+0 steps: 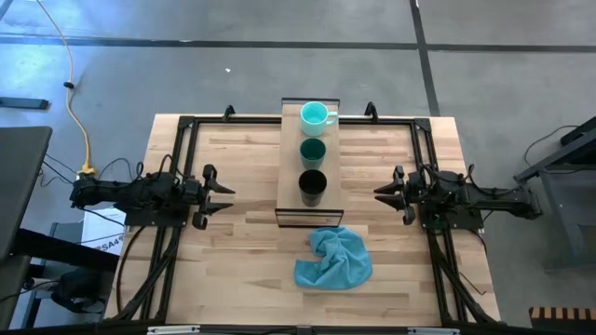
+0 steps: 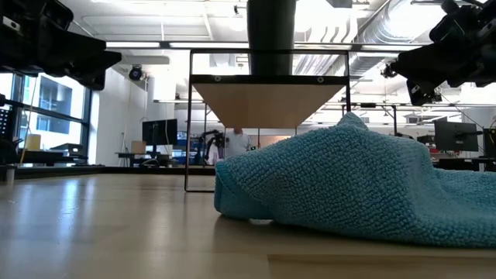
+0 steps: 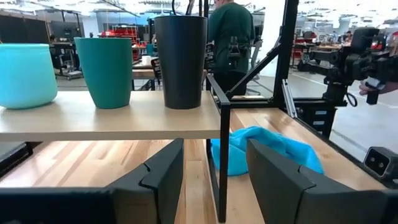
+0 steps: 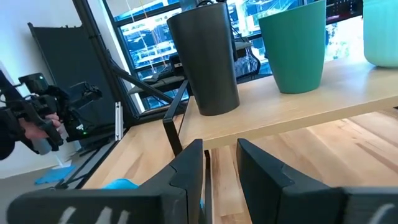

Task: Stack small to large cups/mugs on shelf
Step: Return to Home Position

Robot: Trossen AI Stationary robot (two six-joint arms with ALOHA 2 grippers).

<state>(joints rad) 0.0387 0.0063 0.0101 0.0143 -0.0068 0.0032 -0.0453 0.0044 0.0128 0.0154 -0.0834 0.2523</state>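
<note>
Three cups stand upright in a row on the shelf (image 1: 312, 209), each on its base: the light turquoise mug (image 1: 316, 115) with a handle at the far end, the dark green cup (image 1: 312, 151) in the middle, the taller black cup (image 1: 312, 186) nearest. In the left wrist view they are the mug (image 3: 25, 74), green cup (image 3: 106, 70) and black cup (image 3: 181, 59). My left gripper (image 1: 223, 196) is open, left of the shelf and apart from it. My right gripper (image 1: 382, 194) is open, right of the shelf, holding nothing.
A crumpled blue cloth (image 1: 333, 259) lies on the tabletop just in front of the shelf's near end and fills much of the low view (image 2: 364, 182). Black frame rails (image 1: 177, 167) run along the table's sides. A person (image 3: 231, 37) stands in the room beyond.
</note>
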